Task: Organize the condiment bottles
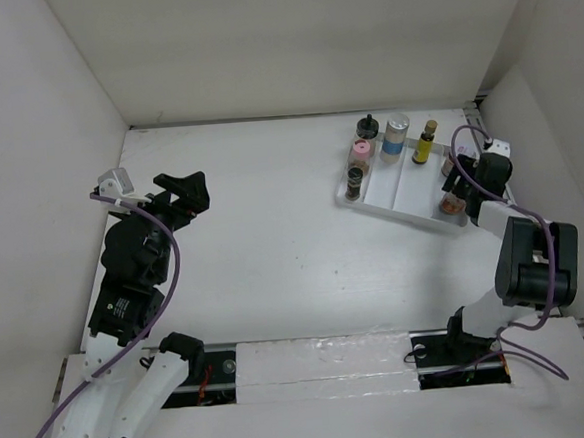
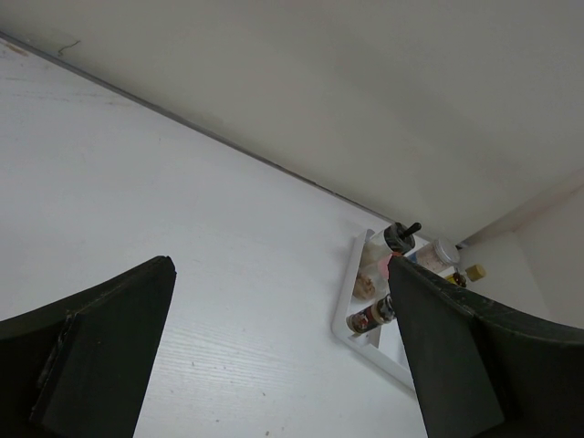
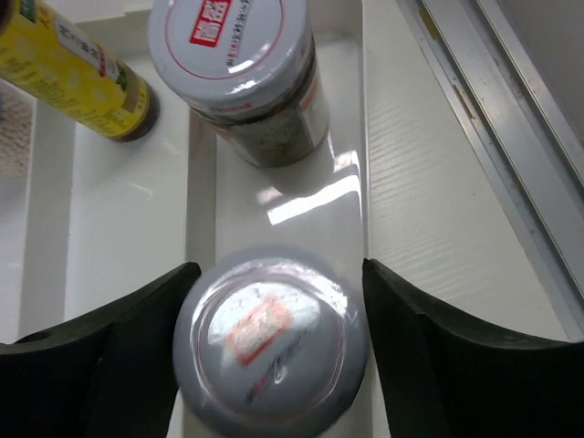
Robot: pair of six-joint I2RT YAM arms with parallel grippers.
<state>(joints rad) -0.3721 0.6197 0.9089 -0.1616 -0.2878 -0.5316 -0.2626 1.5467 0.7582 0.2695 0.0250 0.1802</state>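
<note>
In the top view, your right gripper (image 1: 457, 189) is over the white tray (image 1: 396, 207) at about two o'clock. It sits right above a red-marked jar (image 1: 453, 206) in the end slot, and the other bottles (image 1: 396, 133) stand in the slots at the tray's far end. In the left wrist view, your left gripper (image 2: 278, 301) is wide open and holds nothing, so leave it alone. In the right wrist view, the fingers (image 3: 137, 347) sit close on both sides of the jar, with the second red-marked jar (image 3: 242, 64) at twelve o'clock in the same slot. I cannot tell if they squeeze or have let go, so open wide and lift straight up.
</note>
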